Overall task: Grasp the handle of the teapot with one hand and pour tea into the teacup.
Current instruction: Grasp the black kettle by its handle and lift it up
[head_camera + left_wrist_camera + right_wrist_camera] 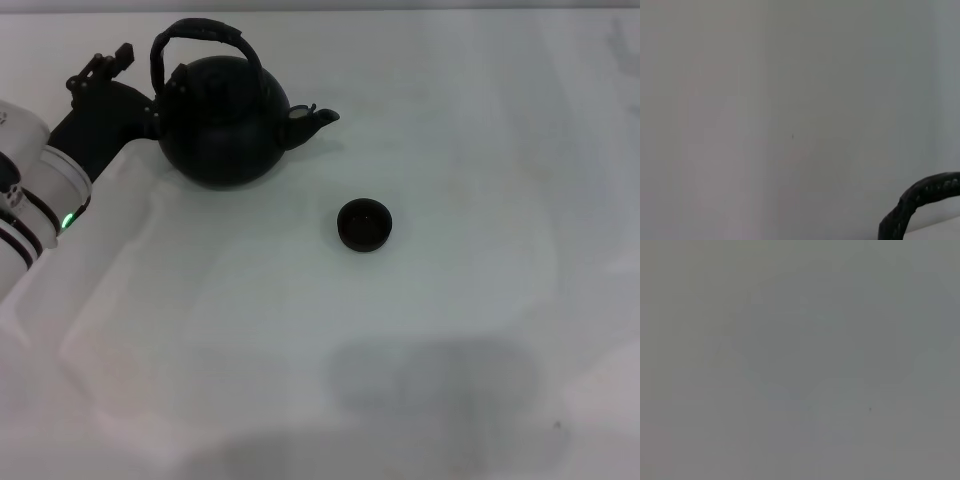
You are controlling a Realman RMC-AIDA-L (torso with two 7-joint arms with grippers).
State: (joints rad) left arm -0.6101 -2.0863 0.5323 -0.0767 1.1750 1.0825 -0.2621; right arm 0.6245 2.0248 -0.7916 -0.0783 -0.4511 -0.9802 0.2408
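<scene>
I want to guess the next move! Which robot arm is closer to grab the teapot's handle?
The left one. The left gripper sits right beside the teapot, close to the handle. No right arm shows in the head view, and the right wrist view shows nothing of the teapot.

There is one teapot [222, 125] with one arched handle [200, 38], one small teacup [364, 224], and one robot arm [60, 170] on one tabletop [450, 350].
</scene>
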